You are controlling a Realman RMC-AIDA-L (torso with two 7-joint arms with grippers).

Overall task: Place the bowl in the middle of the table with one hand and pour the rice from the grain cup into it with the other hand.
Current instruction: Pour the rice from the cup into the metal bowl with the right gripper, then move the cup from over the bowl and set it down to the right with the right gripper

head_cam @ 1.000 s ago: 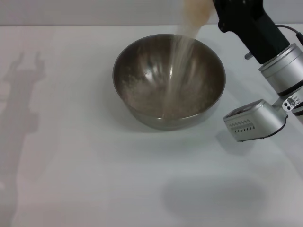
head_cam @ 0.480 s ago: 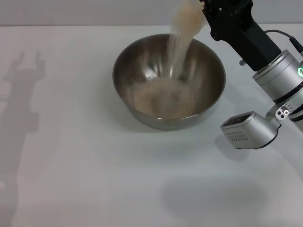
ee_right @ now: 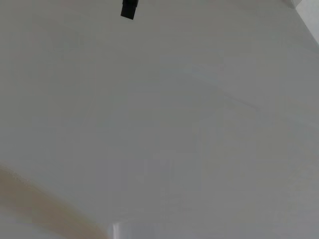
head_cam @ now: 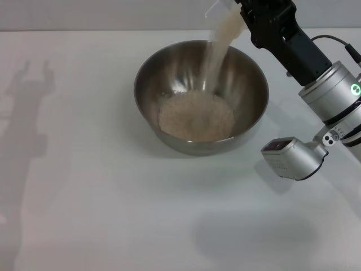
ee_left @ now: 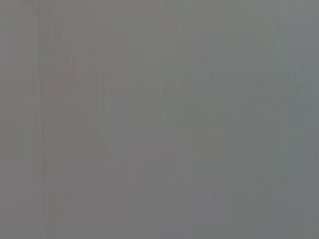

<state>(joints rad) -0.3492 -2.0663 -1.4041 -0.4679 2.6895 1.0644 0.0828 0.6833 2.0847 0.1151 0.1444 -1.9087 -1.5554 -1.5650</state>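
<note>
Rice [head_cam: 195, 117], pale beige grains, now heaps higher in the big shiny steel bowl [head_cam: 146, 84] at mid-worktop [head_cam: 101, 214] than a second ago. Stream thinner. Right gripper [head_cam: 248, 17] at bowl's 1 o'clock, fingers clamped on the tipped clear plastic grain cup [head_cam: 228, 25], judged nearly empty. Left gripper unseen.

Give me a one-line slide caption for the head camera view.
Right gripper tips the grain cup, streaming rice into the steel bowl on the white table.
</note>
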